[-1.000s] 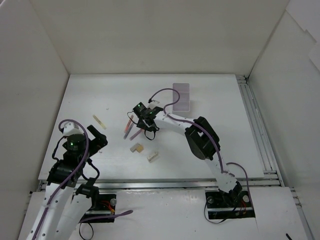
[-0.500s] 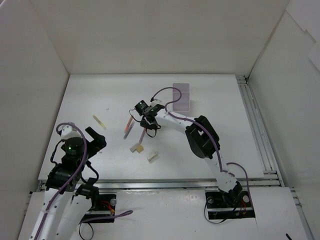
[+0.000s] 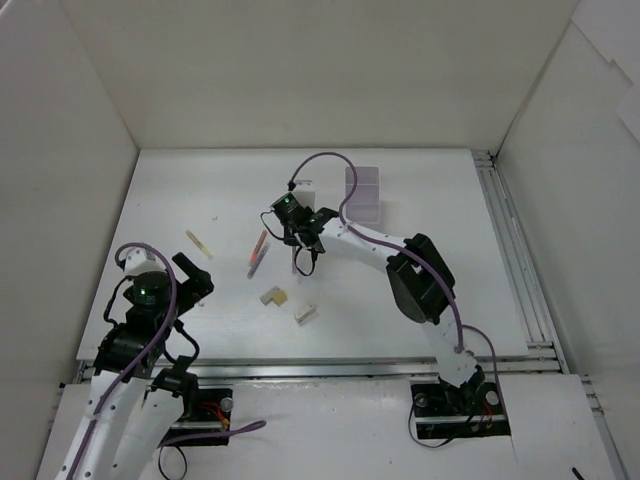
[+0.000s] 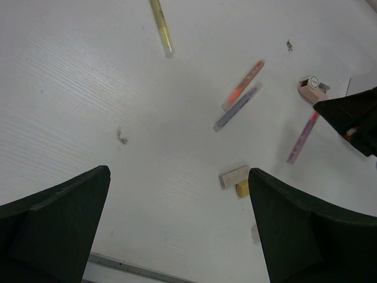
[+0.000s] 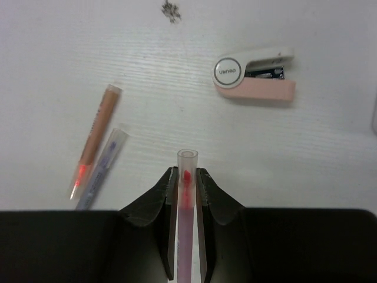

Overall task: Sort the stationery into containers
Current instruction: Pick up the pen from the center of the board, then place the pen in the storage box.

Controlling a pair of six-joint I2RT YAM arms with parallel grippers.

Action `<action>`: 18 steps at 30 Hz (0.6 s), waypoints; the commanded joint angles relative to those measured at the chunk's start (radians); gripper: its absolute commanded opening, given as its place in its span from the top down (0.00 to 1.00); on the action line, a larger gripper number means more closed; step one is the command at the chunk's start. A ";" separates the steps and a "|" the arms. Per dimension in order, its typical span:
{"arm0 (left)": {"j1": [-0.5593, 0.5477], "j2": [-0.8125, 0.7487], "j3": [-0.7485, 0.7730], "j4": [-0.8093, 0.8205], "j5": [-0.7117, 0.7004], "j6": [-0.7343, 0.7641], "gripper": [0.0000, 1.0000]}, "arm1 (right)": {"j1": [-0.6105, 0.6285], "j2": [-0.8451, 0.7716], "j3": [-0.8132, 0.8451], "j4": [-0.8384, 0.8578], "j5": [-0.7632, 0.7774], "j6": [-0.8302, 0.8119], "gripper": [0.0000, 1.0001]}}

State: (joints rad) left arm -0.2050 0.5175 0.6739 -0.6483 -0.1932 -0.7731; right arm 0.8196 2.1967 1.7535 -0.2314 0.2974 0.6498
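Lifted off the bench [image 3: 420, 270] since a second ago, the pink pen [image 5: 187, 160] is clamped in the closed right tool [image 5: 187, 180] above mid-bench; the left tool [image 4: 177, 236] is held wide open, empty.

Robot lab test cell. White table [image 3: 200, 200] is boxed in by plain white panels [image 3: 300, 70] at the left, back and right of the top view. Aluminium extrusion rails [image 3: 508, 250] run down the right side and along the near edge. My left arm [image 3: 145, 300] and right arm [image 3: 410, 285] are bolted to black base plates [image 3: 450, 412] at bottom of frame, with purple cables [image 3: 320, 160] looped in the open. A few pens [image 4: 242, 85] and a pink stapler [image 5: 254, 73] lie loose mid-table.
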 commanded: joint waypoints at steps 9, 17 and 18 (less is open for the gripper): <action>-0.005 0.102 0.072 -0.001 -0.064 -0.060 0.00 | -0.104 -0.475 -0.411 0.873 0.029 -0.507 1.00; 0.004 0.214 0.150 -0.007 -0.094 -0.058 0.00 | -0.256 -0.460 -0.396 1.018 0.066 -0.774 1.00; 0.004 0.220 0.156 -0.005 -0.097 -0.057 0.00 | -0.284 -0.437 -0.394 1.059 0.056 -0.798 1.00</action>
State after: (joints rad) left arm -0.2077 0.7071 0.7578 -0.6704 -0.2539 -0.8219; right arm 0.5705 1.7496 1.3331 0.6262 0.3317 -0.0017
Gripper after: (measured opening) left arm 0.996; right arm 0.129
